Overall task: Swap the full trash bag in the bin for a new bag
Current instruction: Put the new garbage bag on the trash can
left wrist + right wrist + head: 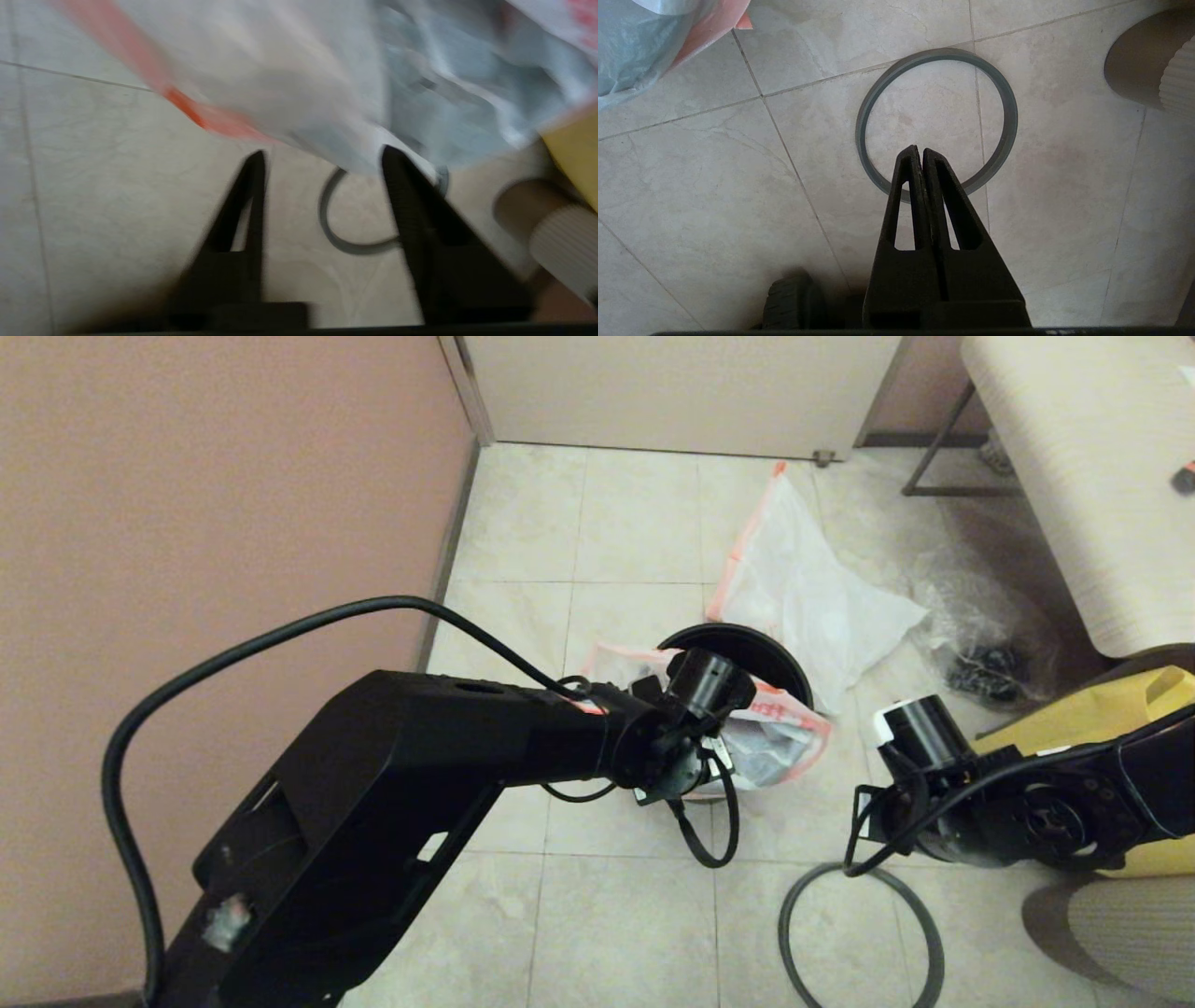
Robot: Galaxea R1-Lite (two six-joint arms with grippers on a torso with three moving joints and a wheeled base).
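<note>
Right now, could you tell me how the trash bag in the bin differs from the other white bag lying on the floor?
The full trash bag sits in the bin, bulging with contents, its hem draped over the rim; the new bag lies on the tiles beyond the bin, limp and apparently empty. The open left gripper hovers at the full trash bag; neither gripper is at the new bag. Both are thin white plastic with orange-red hems.

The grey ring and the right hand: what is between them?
Only bare floor tile. In the right wrist view, the shut right hand hovers over the ring.
</note>
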